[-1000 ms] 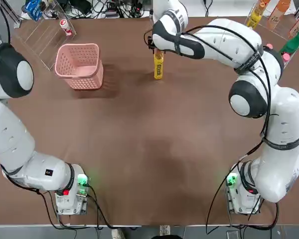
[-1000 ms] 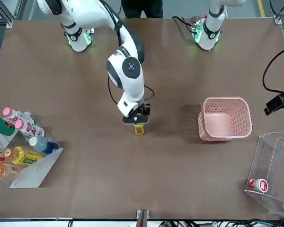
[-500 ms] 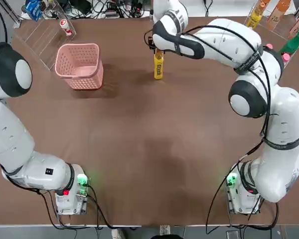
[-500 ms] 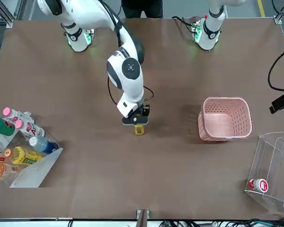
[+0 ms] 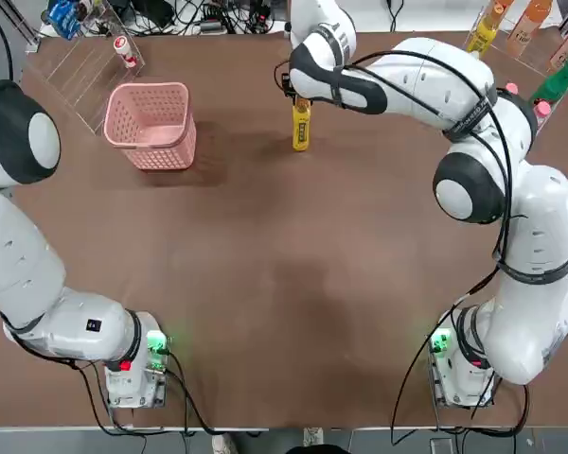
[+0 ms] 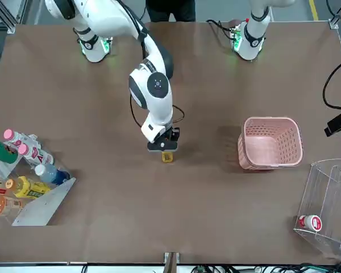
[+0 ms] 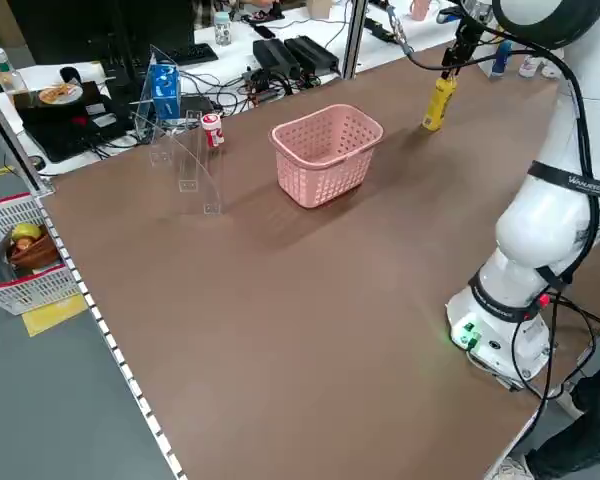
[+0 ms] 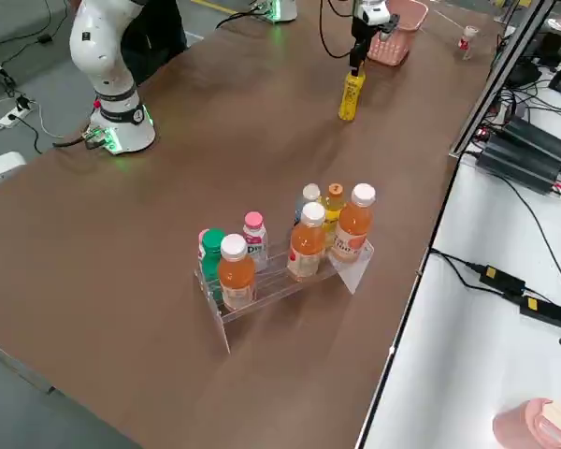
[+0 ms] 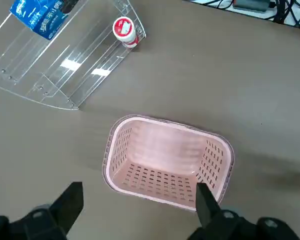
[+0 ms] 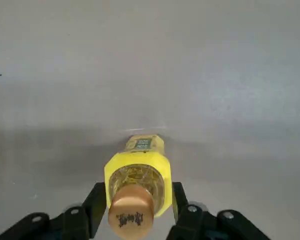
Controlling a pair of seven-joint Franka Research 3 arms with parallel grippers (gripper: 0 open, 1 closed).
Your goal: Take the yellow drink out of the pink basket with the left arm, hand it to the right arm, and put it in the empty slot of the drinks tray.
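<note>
The right arm's black two-finger tool (image 10: 135,207) is closed on the shoulders of the slim yellow plastic bottle with an orange cap (image 10: 136,187), one finger (image 10: 95,207) pressed against each side. The bottle stands upright on the brown bench (image 5: 284,284), well apart from the square pale-pink mesh basket (image 5: 151,125), which holds nothing. The left arm's tool (image 9: 135,212) hangs above the basket with its fingers (image 9: 70,205) spread wide, gripping nothing. At the bench's far right corner, a clear plastic drinks tray (image 8: 290,276) holds assorted bottles.
</note>
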